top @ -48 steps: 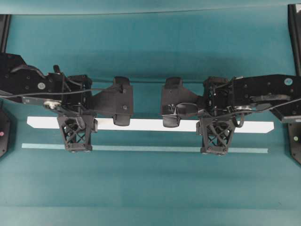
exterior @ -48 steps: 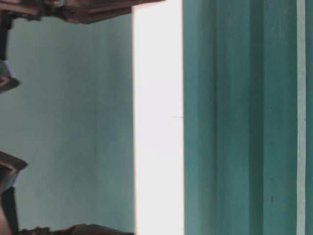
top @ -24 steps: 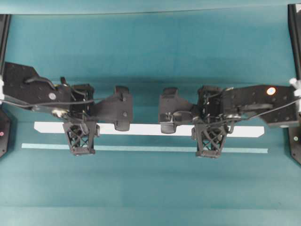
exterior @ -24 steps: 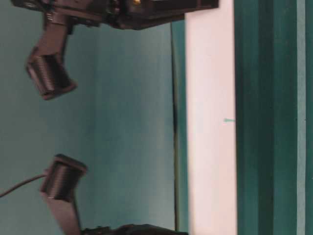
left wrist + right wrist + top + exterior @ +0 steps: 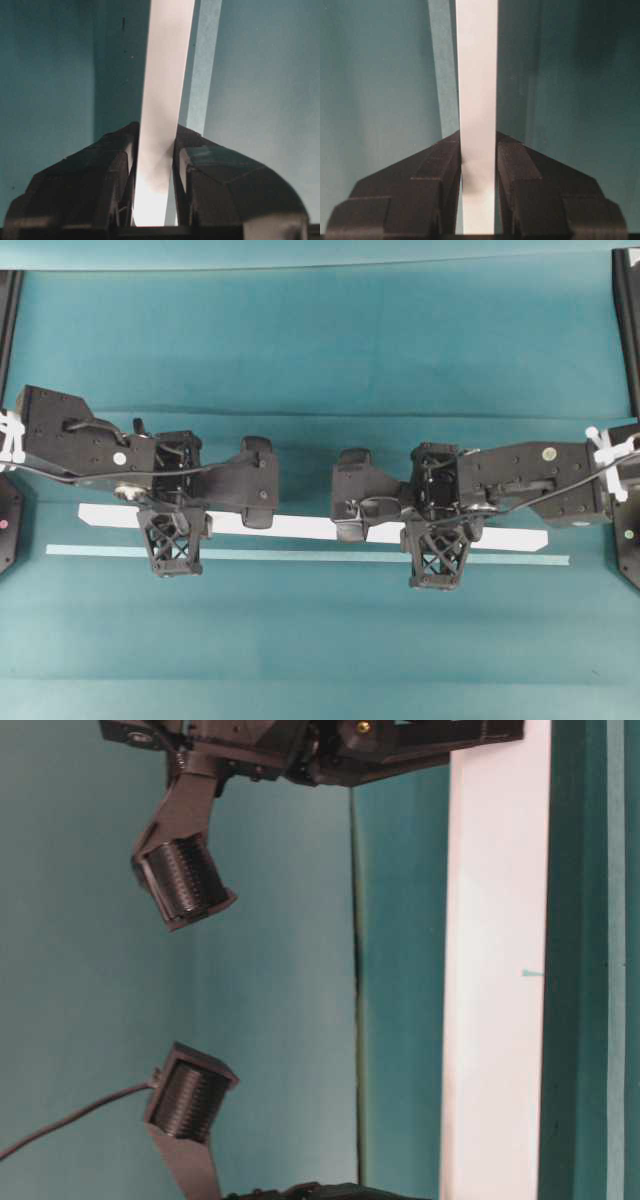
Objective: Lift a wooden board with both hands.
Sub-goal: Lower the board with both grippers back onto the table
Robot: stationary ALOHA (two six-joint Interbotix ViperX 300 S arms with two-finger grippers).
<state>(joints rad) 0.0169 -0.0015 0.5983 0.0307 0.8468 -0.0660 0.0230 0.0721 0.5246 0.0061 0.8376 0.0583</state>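
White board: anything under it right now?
Under the white board, both wrist views show only teal tabletop and the pale teal strip running alongside. Left gripper and right gripper clamp its edges. The surface directly beneath the board and grippers is hidden.

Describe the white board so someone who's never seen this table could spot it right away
Look at the teal table from overhead, where two black arms reach in from either side. The board is the flat white plank running between them, with the left claw and right claw each shut on it. Unlike the thinner, longer pale teal strip beside it, it is wider, bright white, with angled ends.
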